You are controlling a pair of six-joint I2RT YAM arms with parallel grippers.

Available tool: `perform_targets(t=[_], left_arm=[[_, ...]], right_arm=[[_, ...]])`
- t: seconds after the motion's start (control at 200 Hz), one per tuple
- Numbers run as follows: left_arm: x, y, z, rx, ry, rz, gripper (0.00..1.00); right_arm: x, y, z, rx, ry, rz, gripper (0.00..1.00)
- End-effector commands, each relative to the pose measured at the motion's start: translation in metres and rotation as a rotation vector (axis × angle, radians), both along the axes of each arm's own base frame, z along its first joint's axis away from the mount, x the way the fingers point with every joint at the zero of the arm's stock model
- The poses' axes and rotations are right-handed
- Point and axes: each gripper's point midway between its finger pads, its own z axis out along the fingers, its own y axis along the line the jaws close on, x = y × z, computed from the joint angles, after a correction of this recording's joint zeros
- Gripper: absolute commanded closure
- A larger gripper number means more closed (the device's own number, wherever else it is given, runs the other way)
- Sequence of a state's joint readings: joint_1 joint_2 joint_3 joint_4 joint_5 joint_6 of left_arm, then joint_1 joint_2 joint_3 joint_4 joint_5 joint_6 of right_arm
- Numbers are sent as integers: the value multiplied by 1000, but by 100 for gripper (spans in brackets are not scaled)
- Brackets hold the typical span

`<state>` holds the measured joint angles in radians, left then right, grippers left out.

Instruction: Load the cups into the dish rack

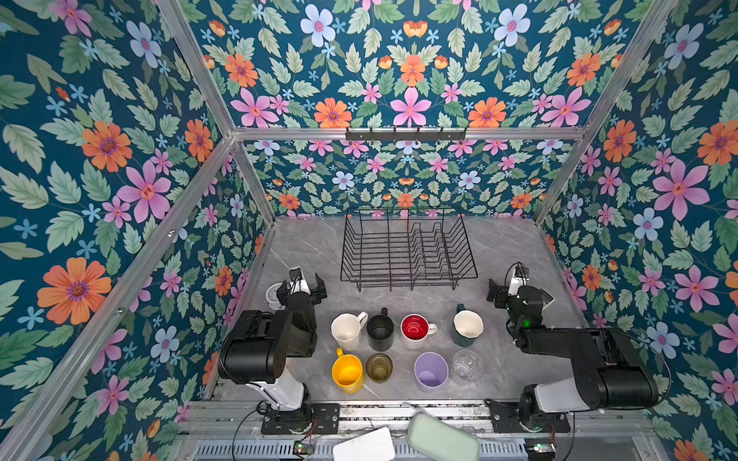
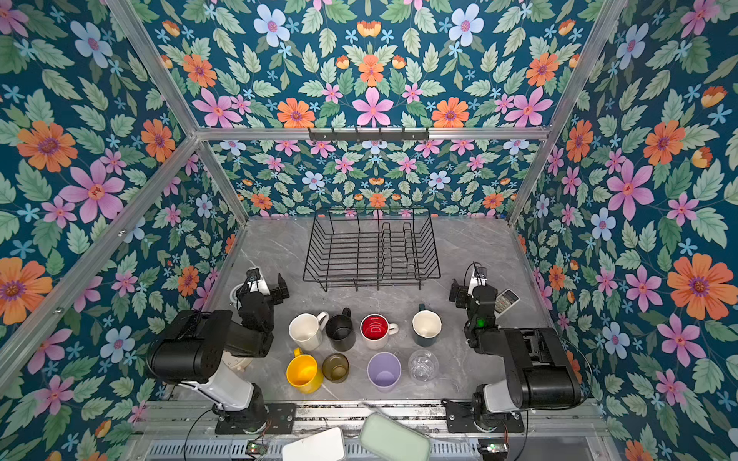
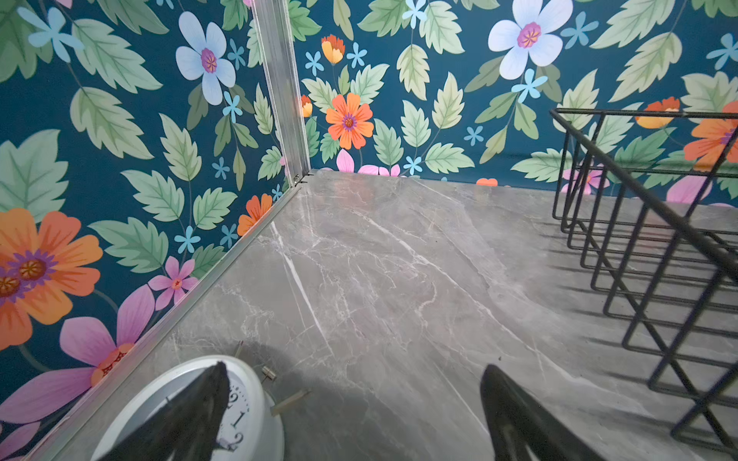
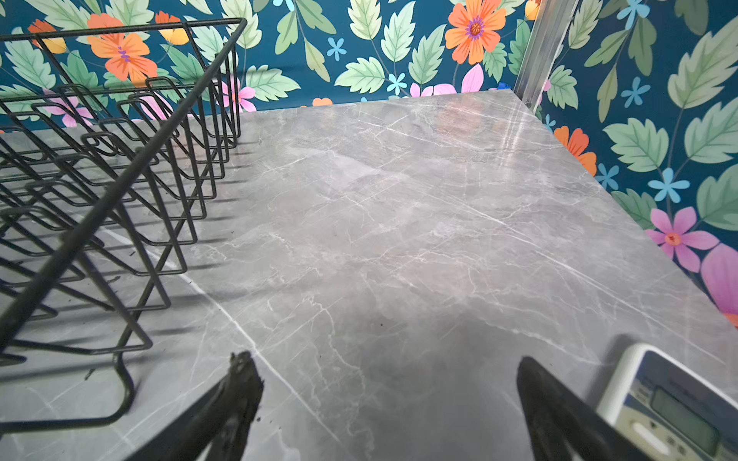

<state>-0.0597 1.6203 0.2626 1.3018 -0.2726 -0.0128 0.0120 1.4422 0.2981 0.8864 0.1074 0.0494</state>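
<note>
A finger of the left gripper [image 3: 354, 367] hides part of the edge-cropped clock [image 3: 243, 415]. Beside the right gripper [image 4: 384, 357], the remote [image 4: 675, 411] is cropped, labels unreadable. The rack [image 3: 647, 193] runs off both wrist views.

The white clock [image 3: 239, 417] face shows black numerals: a 1, a 2 and part of a 12. Print on the handset [image 4: 679, 411] is too blurred to read.

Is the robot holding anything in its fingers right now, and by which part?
Nothing is held. The left fingers and the right fingers both stand spread wide, nothing between them.
</note>
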Motion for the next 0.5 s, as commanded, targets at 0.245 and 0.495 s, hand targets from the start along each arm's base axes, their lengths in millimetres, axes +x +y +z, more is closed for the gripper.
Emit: perform_targets(t=[0.245,0.495], left_arm=[[0,0,2,5,-9,3,0],[1,0,2,5,-9,0,0]], right_arm=[[3,-2,6,-4,-24,-9,1],[2,-2,6,-4,-23,-10,1]])
